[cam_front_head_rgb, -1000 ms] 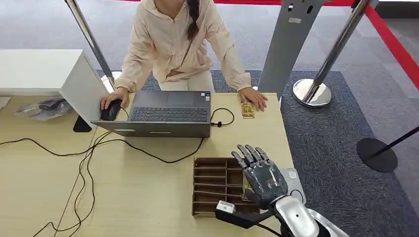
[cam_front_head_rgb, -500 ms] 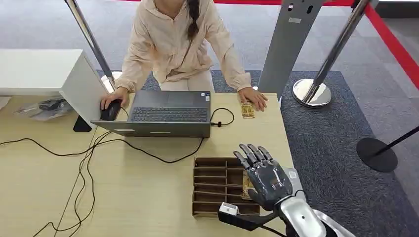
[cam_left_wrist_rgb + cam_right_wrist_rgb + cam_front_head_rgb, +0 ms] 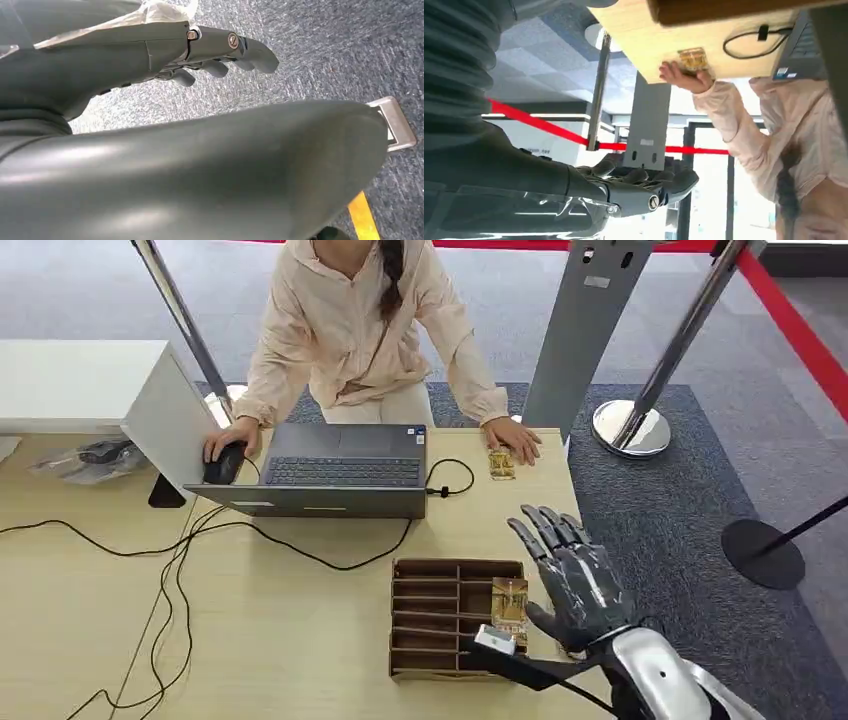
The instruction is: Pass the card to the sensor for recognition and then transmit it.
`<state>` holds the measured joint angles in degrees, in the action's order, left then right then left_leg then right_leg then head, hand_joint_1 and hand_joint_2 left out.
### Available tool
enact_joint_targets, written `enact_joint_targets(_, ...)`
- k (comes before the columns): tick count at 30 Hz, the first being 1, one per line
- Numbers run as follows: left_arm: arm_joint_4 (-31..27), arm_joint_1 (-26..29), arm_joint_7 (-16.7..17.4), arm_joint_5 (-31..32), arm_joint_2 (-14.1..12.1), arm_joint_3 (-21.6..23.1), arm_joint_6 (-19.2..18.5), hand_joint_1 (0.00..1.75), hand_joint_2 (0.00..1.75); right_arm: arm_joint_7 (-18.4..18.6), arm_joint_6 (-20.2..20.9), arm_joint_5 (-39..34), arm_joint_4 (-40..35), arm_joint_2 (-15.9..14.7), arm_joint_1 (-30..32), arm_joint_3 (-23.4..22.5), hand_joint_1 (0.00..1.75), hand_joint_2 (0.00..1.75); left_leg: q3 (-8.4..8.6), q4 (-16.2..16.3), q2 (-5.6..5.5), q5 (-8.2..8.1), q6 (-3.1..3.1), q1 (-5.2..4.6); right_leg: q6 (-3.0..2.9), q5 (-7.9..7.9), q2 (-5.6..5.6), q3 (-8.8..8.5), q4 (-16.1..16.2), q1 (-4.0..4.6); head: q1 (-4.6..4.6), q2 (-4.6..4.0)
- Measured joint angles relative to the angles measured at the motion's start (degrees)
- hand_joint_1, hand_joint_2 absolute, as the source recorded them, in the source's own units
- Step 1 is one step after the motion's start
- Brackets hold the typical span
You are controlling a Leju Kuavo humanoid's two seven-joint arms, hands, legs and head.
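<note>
Your right hand [image 3: 572, 575] was raised over the right edge of the table [image 3: 300, 640], just beside the brown slotted card holder [image 3: 440, 615], palm facing left toward the holder and fingers [image 3: 548, 528] pointing up and away from you. Those fingers were extended, slightly apart, and held nothing; the thumb stuck out toward the holder. In the right wrist view the same hand [image 3: 644, 187] showed its fingers stretched forward with only a slight curl, nothing between them. Your left hand [image 3: 215, 50] hung beside the body over grey carpet, fingers extended with only a slight bend and with nothing visible in them. One card [image 3: 509, 602], yellowish with a printed pattern, stood in a right-hand slot of the holder, near the right hand's thumb but not touching it. A second card [image 3: 501, 462] of similar gold colour lay flat on the far edge of the table, under the fingertips of the person's hand [image 3: 515, 437]. The person sat behind an open laptop [image 3: 340, 470], the other hand on a black mouse [image 3: 224, 462]. Black cables [image 3: 180, 550] ran across the tabletop.
</note>
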<state>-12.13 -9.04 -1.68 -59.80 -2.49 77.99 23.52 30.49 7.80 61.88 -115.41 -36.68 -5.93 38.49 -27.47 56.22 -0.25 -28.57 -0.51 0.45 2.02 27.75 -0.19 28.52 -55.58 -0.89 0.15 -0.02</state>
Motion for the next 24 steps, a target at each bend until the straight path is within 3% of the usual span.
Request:
enact_joint_targets(8,0.0,0.1,0.0,-0.5,-0.3,-0.3,0.2,0.00,0.00,0.6,1.4,-7.4,-7.2,-3.7,2.0,-6.8,0.42,1.75,0.02,0.0,0.00,0.00,0.00,0.00,0.00,0.00,0.00,-0.01,0.0,0.00,0.00,0.00)
enact_joint_targets(11,0.0,0.1,-0.1,-0.6,-0.4,-0.3,0.2,0.00,0.00,0.1,1.9,-14.2,-9.5,-4.5,2.5,-8.6,0.52,1.75,0.02,0.0,0.00,0.00,0.00,0.00,0.00,0.00,0.00,-0.02,0.0,0.00,0.00,0.00)
enact_joint_targets(16,0.0,0.2,-0.3,-0.4,-0.8,-0.4,0.2,0.00,0.00,0.8,6.2,-28.4,-12.9,-5.9,2.7,-9.5,0.51,1.75,0.04,0.0,0.00,0.00,0.00,0.01,0.00,0.00,0.00,-0.03,0.0,0.01,0.02,0.00)
enact_joint_targets(24,0.0,0.1,-0.4,0.7,-0.9,-0.4,0.1,0.00,0.00,1.8,7.3,-32.8,-13.7,-6.4,2.4,-4.7,0.37,1.75,0.03,0.0,0.00,0.00,0.00,0.01,0.00,0.00,0.00,-0.06,0.0,0.01,0.00,0.00)
